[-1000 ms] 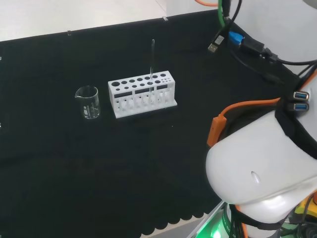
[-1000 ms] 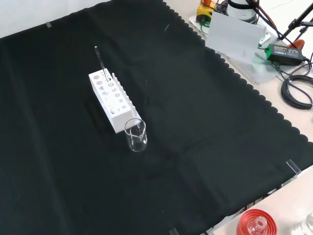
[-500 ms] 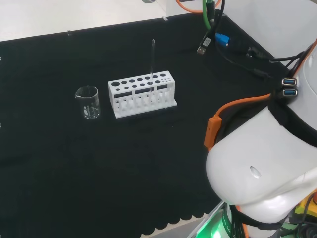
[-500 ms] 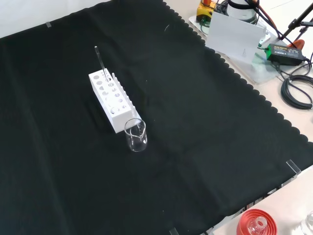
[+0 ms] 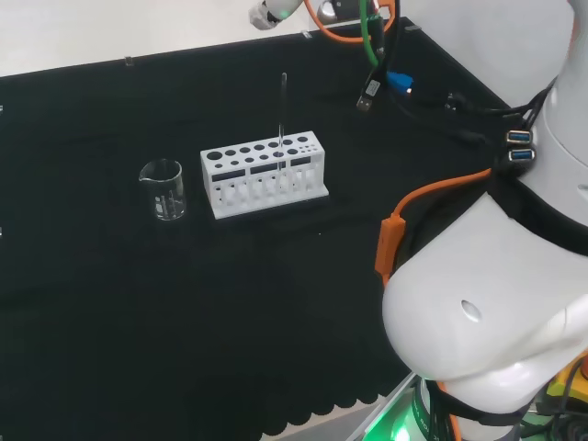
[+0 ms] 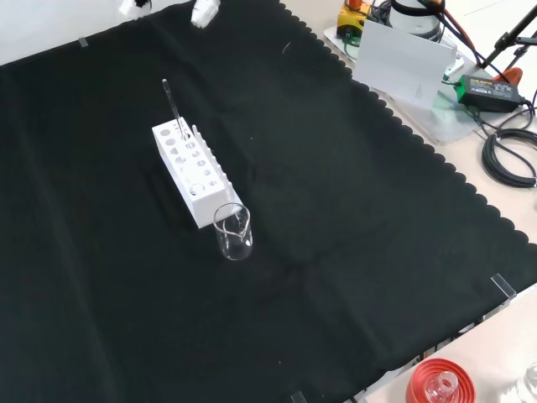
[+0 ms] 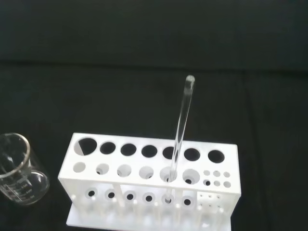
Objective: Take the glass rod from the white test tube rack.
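The white test tube rack (image 5: 264,175) (image 6: 191,172) (image 7: 149,183) stands on the black cloth. A clear glass rod (image 5: 282,110) (image 6: 172,105) (image 7: 180,125) stands nearly upright in one of its holes, toward the rack's right end in the head view. The hand (image 5: 268,11) (image 6: 204,10) shows as white fingertips (image 6: 134,7) at the top edge of the head and front views. They are spread apart with nothing between them, high above and beyond the rack, apart from the rod.
A small clear glass beaker (image 5: 163,189) (image 6: 233,232) (image 7: 17,168) stands just off the rack's end. The arm's white links (image 5: 487,312) and cables (image 5: 386,83) take up the head view's right. A red ribbed stand (image 6: 436,384) sits off the cloth's near corner.
The arm has swung over the cloth and its cables have shifted left in the head view. White fingertips have come into the top of both views. Rack, rod and beaker have not moved.
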